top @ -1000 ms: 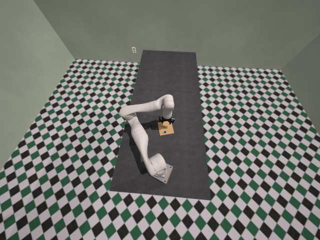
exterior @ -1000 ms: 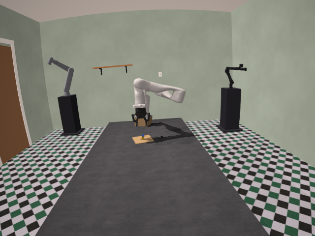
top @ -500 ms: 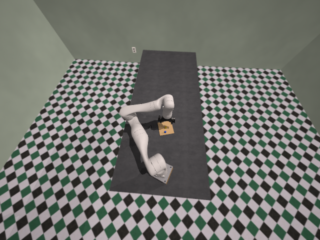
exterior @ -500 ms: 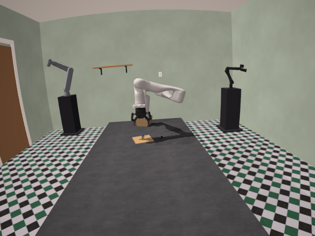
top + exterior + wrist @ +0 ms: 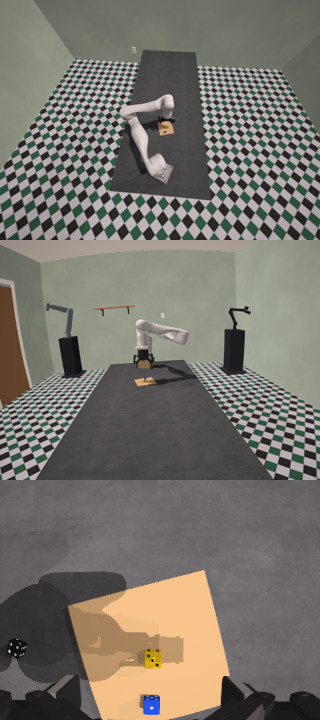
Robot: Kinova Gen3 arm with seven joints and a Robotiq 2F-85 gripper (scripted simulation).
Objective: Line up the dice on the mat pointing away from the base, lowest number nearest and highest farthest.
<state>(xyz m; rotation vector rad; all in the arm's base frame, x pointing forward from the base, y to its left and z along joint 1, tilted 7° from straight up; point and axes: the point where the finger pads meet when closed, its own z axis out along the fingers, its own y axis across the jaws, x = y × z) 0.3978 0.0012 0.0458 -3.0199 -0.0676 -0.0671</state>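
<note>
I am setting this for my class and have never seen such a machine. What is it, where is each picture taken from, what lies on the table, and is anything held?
It is a white jointed arm bolted to a dark table, ending in a two-fingered pincer. One picture looks down from above, one faces the arm across the table, one looks down from the wrist. On a tan mat sit a yellow die and a blue die; a black die lies off the mat. The pincer is open and holds nothing.
</note>
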